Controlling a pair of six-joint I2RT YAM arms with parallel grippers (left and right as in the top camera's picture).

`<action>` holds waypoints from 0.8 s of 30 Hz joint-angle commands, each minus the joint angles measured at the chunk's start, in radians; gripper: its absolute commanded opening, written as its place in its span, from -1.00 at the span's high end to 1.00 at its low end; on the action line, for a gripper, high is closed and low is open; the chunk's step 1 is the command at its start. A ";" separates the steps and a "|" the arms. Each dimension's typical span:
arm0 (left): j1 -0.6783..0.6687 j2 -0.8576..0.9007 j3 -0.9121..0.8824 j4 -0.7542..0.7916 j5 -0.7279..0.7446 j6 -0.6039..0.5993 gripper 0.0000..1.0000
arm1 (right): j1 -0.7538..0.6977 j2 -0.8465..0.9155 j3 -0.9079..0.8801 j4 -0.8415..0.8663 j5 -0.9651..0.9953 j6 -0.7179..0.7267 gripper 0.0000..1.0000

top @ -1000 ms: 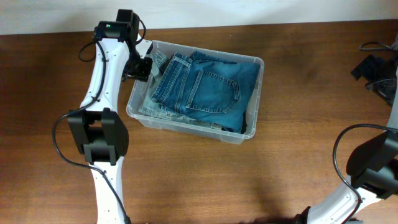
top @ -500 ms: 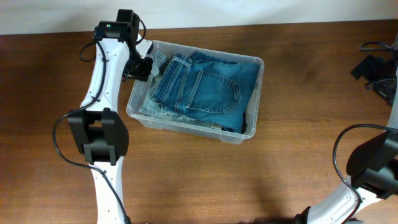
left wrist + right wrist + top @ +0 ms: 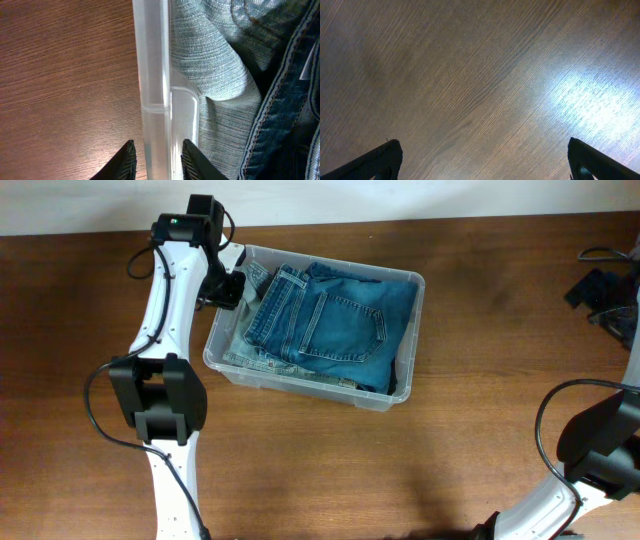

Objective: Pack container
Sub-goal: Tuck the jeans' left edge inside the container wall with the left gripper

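The left gripper [image 3: 159, 162] straddles the rim of the container [image 3: 300, 383] at its left end, one dark finger [image 3: 127, 161] outside over the wood, the other inside the wall just beside folded denim. The jaws stand narrowly parted with the rim between them, but it cannot be told whether they are clamped on the plastic or only close to it. The white left arm [image 3: 165, 310] reaches in from the near edge of the table [image 3: 480, 430] to that end. The clear rectangular bin sits left of center toward the far side of the brown wooden table, turned slightly askew, and is filled with folded blue jeans [image 3: 330, 320], a back pocket facing up and a paler pair showing beneath on the left. Well apart at the right, the right gripper [image 3: 482, 149] hangs over bare wood with its fingers spread wide and nothing between them. Dark cables [image 3: 600, 290] lie at the far right edge.
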 commanded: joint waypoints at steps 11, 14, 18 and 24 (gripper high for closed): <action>0.033 0.032 0.018 -0.027 -0.015 -0.179 0.86 | -0.001 0.009 -0.003 0.000 0.012 0.005 -0.97; 0.046 0.032 0.018 -0.039 -0.014 -0.221 0.93 | -0.001 0.009 -0.003 0.000 0.012 0.005 -0.97; 0.057 0.032 0.018 -0.054 -0.014 -0.257 0.97 | -0.001 0.009 -0.003 0.000 0.012 0.005 -0.96; 0.060 0.032 0.018 -0.065 -0.014 -0.317 0.97 | -0.001 0.009 -0.003 0.000 0.012 0.005 -0.97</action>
